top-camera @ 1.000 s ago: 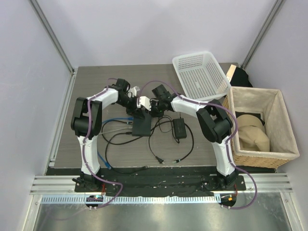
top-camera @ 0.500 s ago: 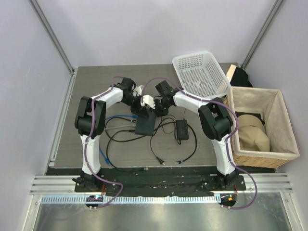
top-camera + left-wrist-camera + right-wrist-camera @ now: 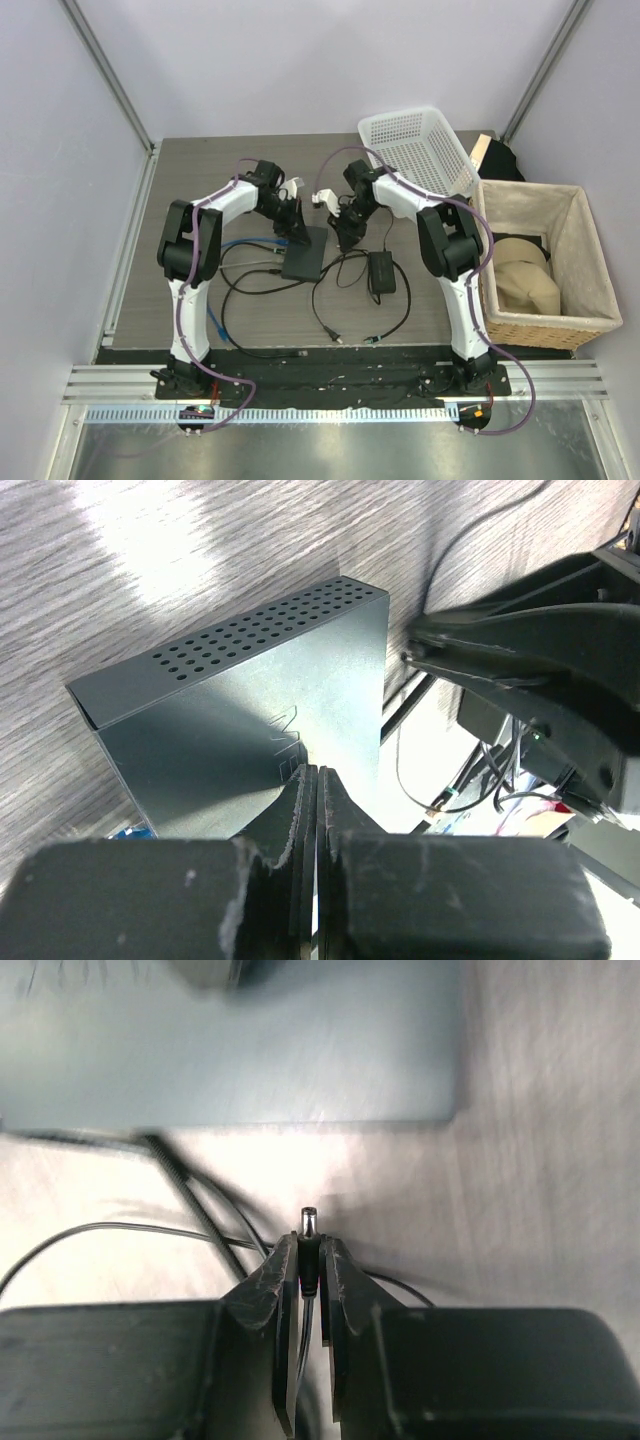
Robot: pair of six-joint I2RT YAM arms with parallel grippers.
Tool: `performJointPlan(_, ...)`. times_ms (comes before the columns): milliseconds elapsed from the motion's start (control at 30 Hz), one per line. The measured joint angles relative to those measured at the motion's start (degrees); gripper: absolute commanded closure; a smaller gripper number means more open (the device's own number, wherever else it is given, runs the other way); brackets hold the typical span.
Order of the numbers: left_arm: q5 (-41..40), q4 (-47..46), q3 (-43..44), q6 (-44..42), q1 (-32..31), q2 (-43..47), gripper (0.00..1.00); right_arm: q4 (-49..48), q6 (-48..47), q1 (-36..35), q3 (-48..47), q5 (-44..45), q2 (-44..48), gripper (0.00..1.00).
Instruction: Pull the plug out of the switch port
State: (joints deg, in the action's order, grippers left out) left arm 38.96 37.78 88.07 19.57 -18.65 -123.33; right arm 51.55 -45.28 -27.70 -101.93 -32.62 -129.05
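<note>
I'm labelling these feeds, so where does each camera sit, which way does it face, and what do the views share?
Top external: above and behind the bases, looking down at the table, switch and brick; left arm and right arm show.
Left wrist: on the left arm, looking past the shut left gripper onto the switch; the right arm shows too.
Right wrist: looking past the right gripper, shut on the plug, toward the switch.
Shared: all three show the switch.

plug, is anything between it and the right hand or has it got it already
Nothing visible stands between them: the right hand is shut on the plug, its metal tip poking out beyond the hand. The tip sits apart from the switch box, a dark cable lying in the gap.
</note>
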Motion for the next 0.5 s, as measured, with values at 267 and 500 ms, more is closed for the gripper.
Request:
performJointPlan(267,-0.24,0.04,0.02,-0.02,-0.15,0.09,1.00,3.63,-1.33,2.71,3.32,0.92,2.54,0.99)
performJointPlan(500,-0.37,-0.17,-0.24,-0.48,-0.15,0.37,1.00,1.86,-6.43,3.06,10.56,8.72,15.15,0.98)
